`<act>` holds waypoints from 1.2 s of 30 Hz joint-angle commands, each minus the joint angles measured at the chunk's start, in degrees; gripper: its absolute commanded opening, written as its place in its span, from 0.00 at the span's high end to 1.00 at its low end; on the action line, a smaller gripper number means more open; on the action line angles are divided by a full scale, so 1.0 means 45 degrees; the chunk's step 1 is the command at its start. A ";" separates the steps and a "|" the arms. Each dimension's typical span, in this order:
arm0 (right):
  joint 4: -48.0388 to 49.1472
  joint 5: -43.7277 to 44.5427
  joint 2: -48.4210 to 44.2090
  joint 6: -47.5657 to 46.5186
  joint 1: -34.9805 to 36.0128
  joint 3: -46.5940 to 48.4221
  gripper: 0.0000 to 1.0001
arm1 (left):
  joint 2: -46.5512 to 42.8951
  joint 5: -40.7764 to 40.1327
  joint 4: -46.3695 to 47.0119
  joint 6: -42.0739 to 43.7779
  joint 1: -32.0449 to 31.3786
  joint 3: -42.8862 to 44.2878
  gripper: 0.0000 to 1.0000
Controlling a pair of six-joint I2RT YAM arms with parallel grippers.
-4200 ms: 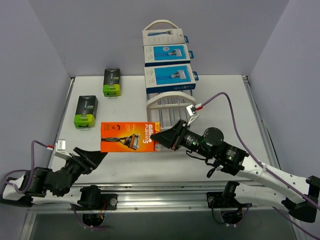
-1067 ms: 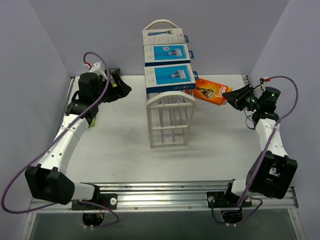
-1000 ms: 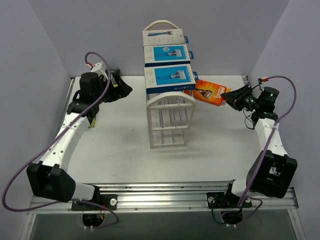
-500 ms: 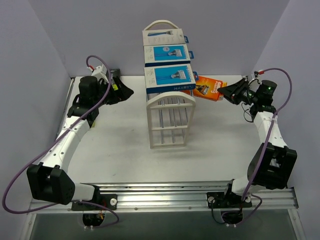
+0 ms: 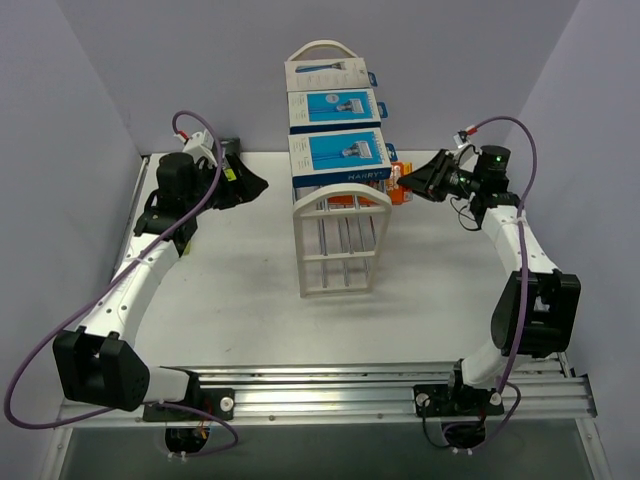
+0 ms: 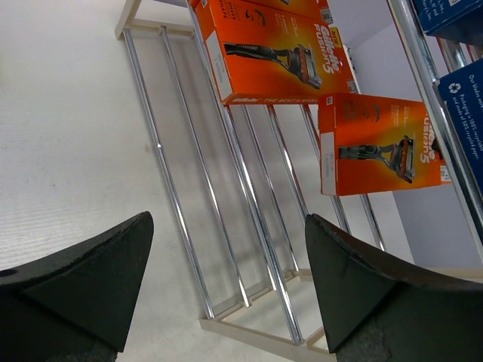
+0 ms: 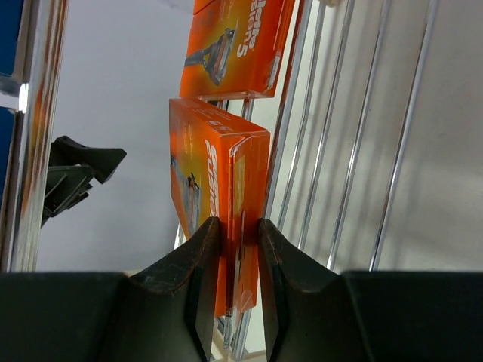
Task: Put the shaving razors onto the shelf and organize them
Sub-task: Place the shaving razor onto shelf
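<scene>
The cream-white shelf [image 5: 340,215] stands mid-table with three blue-and-white razor boxes [image 5: 338,108] on its upper tiers. My right gripper [image 5: 408,181] is at the shelf's right side, shut on the edge of an orange razor box [image 7: 215,188] that is pushed in between the chrome bars. That box [image 6: 377,143] hangs over a lower tier, and a second orange box [image 6: 272,49] lies on the bars beyond it [image 7: 238,45]. My left gripper [image 5: 255,185] hovers left of the shelf, open, with nothing between its fingers [image 6: 377,294].
Chrome shelf bars [image 6: 249,181] run close around both orange boxes. Grey walls close the table in on the left, back and right. My left gripper [image 7: 75,177] shows through the shelf in the right wrist view.
My right gripper has carried the orange box from in front of the shelf round into its right side. The left arm has moved well back over the table and stays open.
</scene>
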 commanded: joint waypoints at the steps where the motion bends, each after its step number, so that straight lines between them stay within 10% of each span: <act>1: 0.0453 -0.0680 0.0479 -0.0350 0.0283 0.0773 1.00 | -0.0151 0.0312 0.0764 0.0069 0.0111 0.0047 0.10; 36: -0.1147 -0.0328 0.3800 -0.1404 0.2296 0.3605 1.00 | -0.0170 0.0761 0.1116 -0.0088 0.0169 -0.0090 0.10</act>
